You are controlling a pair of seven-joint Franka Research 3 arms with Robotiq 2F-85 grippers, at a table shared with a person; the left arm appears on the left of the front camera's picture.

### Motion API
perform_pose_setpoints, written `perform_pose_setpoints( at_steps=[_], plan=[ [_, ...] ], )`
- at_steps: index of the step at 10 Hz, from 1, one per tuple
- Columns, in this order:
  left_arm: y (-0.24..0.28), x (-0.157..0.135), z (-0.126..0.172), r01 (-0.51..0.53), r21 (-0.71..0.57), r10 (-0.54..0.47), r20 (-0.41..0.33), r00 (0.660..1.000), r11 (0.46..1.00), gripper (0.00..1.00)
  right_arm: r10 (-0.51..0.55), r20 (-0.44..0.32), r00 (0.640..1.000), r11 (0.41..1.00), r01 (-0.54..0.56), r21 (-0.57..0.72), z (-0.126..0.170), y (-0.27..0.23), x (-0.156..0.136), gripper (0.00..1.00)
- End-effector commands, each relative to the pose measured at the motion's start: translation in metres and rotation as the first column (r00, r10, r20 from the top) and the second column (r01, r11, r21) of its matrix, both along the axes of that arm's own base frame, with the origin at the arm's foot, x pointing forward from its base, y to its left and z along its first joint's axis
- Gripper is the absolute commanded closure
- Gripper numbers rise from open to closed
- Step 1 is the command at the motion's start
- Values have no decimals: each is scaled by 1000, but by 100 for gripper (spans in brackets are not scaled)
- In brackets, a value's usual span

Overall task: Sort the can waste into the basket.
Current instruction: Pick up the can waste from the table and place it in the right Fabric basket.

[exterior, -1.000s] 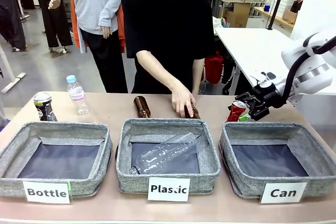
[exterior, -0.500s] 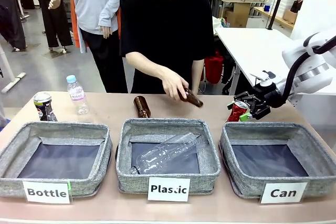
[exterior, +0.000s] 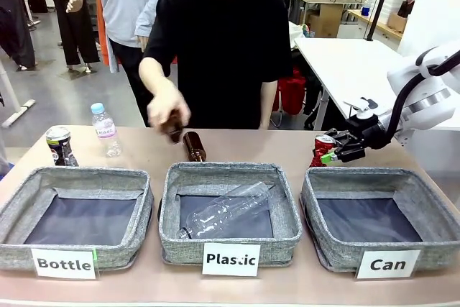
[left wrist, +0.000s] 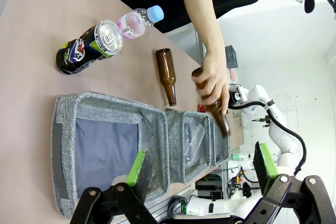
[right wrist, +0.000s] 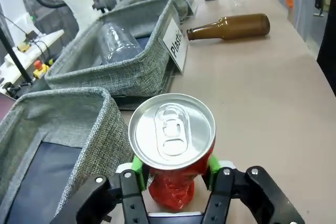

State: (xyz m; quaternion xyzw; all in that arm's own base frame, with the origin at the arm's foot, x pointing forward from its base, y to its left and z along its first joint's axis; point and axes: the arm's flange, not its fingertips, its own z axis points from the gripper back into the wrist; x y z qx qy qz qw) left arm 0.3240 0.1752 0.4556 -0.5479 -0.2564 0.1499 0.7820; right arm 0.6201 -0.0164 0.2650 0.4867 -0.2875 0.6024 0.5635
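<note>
My right gripper is shut on the red can, holding it upright just above the table behind the far left corner of the "Can" basket. In the right wrist view the red can shows its silver top between the green pads, beside that basket's wall. The dark can stands at the far left of the table; in the left wrist view the dark can lies beyond the "Bottle" basket. My left gripper is open off to the side of that basket.
The "Plastic" basket holds a clear bottle. A brown bottle lies behind it. The person's hand carries another brown bottle above the table. A small water bottle stands near the dark can.
The person's hand lifted a brown bottle from the table and swung it left. My right gripper tipped the red can upright and shifted it slightly.
</note>
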Motion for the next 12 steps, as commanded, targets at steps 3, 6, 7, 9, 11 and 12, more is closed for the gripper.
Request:
perform_pose_setpoints(
  at_steps=[3,6,7,9,11,12],
  plan=[
    [0,-1,-1,8,3,-8,29,1000,1000,0,-19,29,999,997,17,74,13,-3,2,100],
    [0,-1,-1,8,3,-8,29,1000,1000,0,-83,137,987,994,72,86,81,-17,-29,100],
    [0,-1,-1,8,3,-8,29,1000,1000,0,-111,158,981,992,101,70,115,-23,-55,100],
    [31,-28,58,-11,73,1,132,991,997,0,-112,92,989,991,118,-69,155,-24,-129,100],
    [68,-87,126,-36,134,3,236,972,990,0,-126,45,991,968,132,-212,162,-22,-195,100],
    [75,-117,139,-28,165,-18,273,962,986,0,-121,63,991,950,134,-280,161,-19,-225,100]
  ],
)
